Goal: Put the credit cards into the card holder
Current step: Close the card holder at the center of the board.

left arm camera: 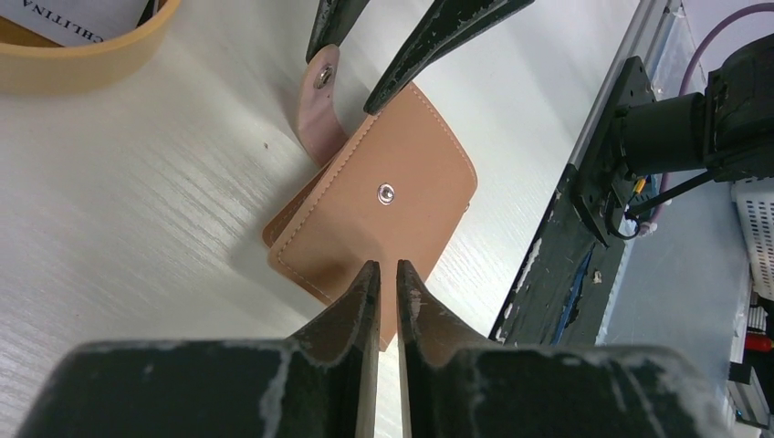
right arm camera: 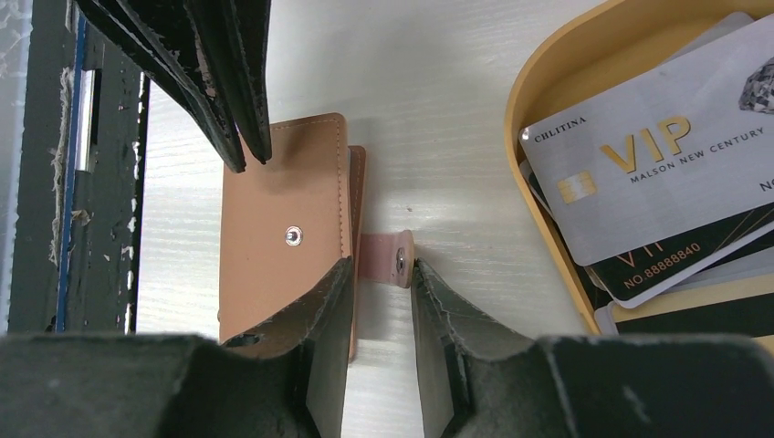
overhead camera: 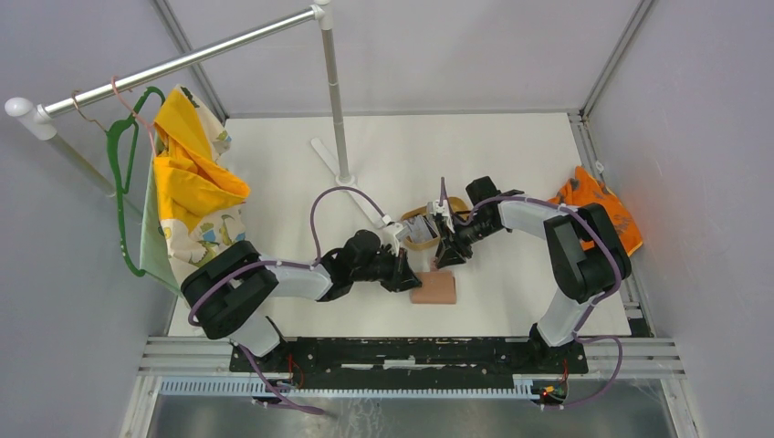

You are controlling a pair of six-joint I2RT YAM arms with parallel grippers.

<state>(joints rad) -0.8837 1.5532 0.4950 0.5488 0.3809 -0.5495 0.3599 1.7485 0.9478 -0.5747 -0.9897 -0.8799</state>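
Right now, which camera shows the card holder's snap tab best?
Left wrist: the snap tab lies unsnapped, stud showing, between the fingers of the open right gripper. Right wrist shows it foreshortened, at a slant. In the top external view the card holder is small and the tab cannot be made out.

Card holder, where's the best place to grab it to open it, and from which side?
Probably the snap tab: it is unsnapped and juts past the card holder edge toward the tray, the one thin free part on a flat-lying body. Come from the tray side, fingers on its two faces, where the right gripper straddles it.
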